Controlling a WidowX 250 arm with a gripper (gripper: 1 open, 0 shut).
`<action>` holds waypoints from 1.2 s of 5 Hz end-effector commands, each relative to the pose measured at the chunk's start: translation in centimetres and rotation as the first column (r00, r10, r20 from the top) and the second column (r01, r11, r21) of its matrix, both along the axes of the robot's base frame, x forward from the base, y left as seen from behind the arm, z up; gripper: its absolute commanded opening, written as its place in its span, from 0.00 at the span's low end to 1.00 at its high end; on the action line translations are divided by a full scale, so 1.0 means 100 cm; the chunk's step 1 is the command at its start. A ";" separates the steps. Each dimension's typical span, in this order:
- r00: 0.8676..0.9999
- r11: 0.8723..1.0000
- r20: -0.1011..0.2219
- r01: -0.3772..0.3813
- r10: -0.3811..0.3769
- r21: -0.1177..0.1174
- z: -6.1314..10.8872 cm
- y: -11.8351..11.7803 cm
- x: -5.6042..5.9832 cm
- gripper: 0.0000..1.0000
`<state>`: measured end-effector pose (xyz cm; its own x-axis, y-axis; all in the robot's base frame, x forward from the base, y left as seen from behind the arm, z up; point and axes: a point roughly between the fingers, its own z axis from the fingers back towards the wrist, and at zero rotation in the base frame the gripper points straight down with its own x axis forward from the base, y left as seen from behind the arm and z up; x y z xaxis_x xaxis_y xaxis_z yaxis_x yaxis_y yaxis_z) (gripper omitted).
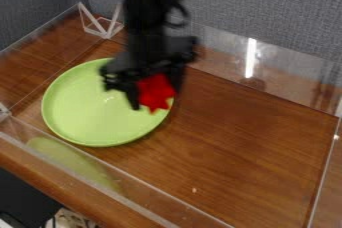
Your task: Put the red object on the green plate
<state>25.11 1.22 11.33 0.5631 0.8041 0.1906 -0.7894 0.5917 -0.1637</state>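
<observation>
The red object hangs in the air over the right rim of the green plate, clamped between the black fingers of my gripper. The gripper is shut on it and points steeply down. Only the lower end of the red object shows; its upper part is hidden by the fingers. The lime-green plate lies flat on the wooden tabletop at the left, with its right portion covered by the arm.
A clear acrylic wall fences the wooden table on all sides. A small white wire stand sits at the back left corner. Bare wood stretches to the right of the plate.
</observation>
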 end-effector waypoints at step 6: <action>0.997 0.996 0.080 0.002 -0.009 0.088 0.037 0.030 0.009 0.00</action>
<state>25.48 3.94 13.59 0.5682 0.7763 0.2730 -0.7757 0.6160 -0.1373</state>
